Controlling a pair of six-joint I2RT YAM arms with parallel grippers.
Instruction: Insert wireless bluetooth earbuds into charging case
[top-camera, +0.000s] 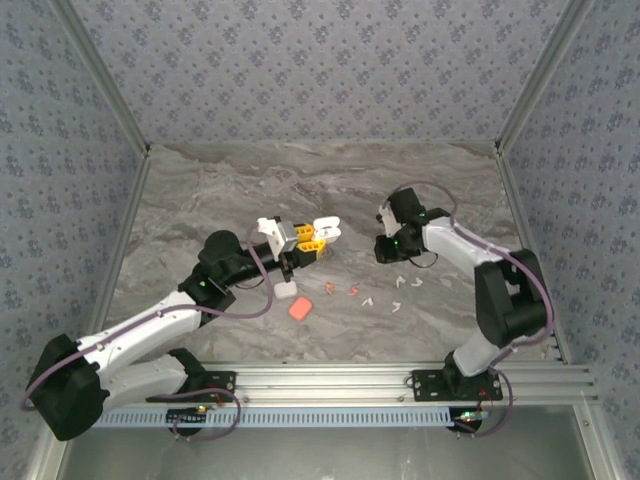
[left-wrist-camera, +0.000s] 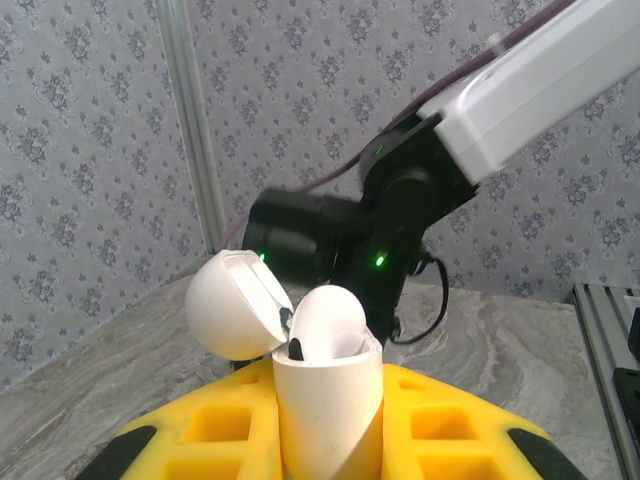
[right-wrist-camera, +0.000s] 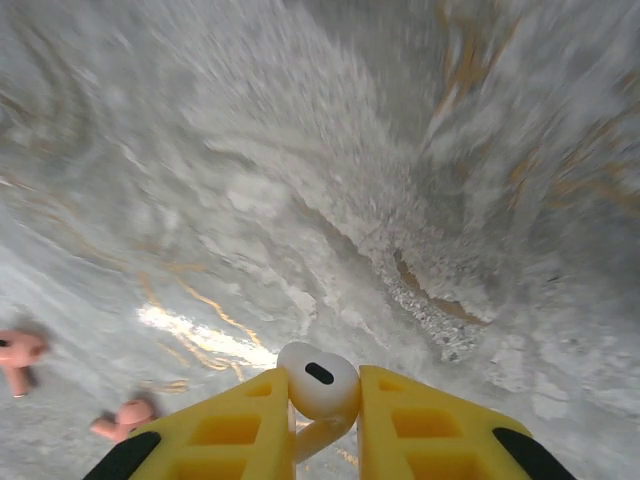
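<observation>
So that loading is presumably direct, the left gripper (top-camera: 312, 238) clamps the open case (left-wrist-camera: 325, 395), mouth toward the right gripper (top-camera: 388, 250), whose fingers (right-wrist-camera: 230, 430) pinch a white earbud (right-wrist-camera: 318, 378) above the table (top-camera: 300, 180).

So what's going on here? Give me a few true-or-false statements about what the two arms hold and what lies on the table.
1. The left gripper holds a white charging case with its lid open. True.
2. The right gripper is empty. False: it pinches a white earbud between its yellow fingers.
3. An orange-red case lies on the table by the left arm. True.
4. Every loose earbud on the table is white. False: two orange-red earbuds lie there too.
</observation>
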